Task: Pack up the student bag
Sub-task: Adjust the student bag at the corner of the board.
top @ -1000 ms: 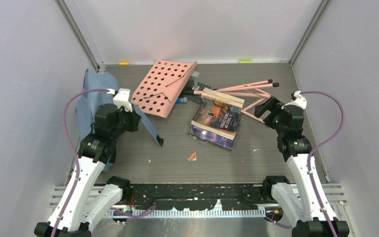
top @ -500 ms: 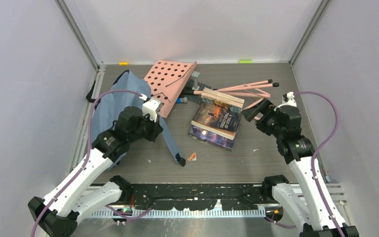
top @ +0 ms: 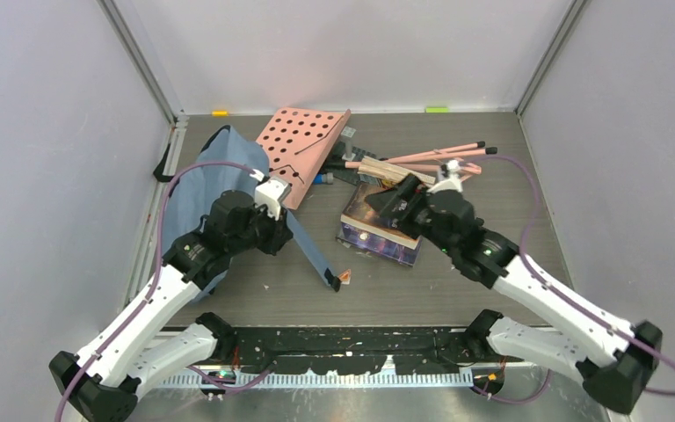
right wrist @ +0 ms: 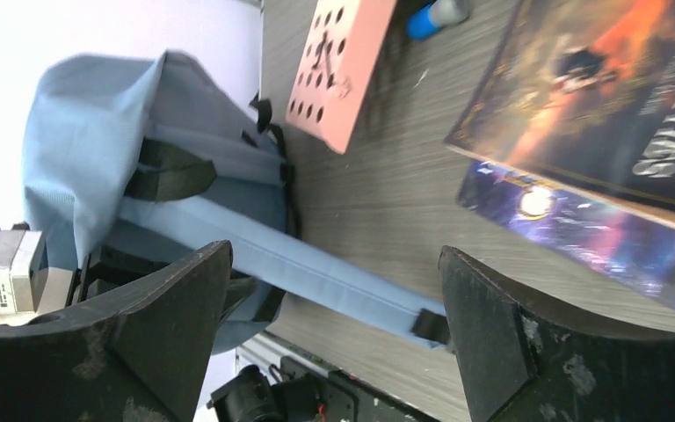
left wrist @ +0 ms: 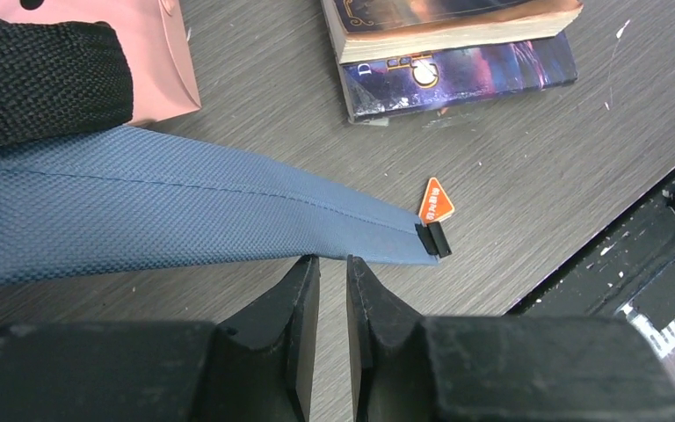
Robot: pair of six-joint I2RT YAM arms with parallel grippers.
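The student bag point(top: 195, 189) is blue-grey fabric with black trim and lies at the left; it also shows in the right wrist view point(right wrist: 88, 132). Its long blue strap point(top: 312, 255) runs toward the front edge. My left gripper point(top: 277, 236) sits at the strap's base. In the left wrist view its jaws point(left wrist: 330, 261) are nearly closed, with the tips at the near edge of the strap point(left wrist: 185, 211). My right gripper point(top: 385, 198) hangs open and empty over the stacked books point(top: 387, 230), jaws wide apart point(right wrist: 334, 255).
A pink perforated board point(top: 303, 149) leans behind the bag. Pink rods point(top: 439, 156) lie behind the books point(left wrist: 457, 53). An orange triangle tag point(left wrist: 437, 200) lies by the strap's black tip. A black rail point(top: 343, 338) runs along the front edge.
My left arm moved right and the bag came away from the left wall with it, strap swinging toward the front. My right arm swung left from the right side to over the books.
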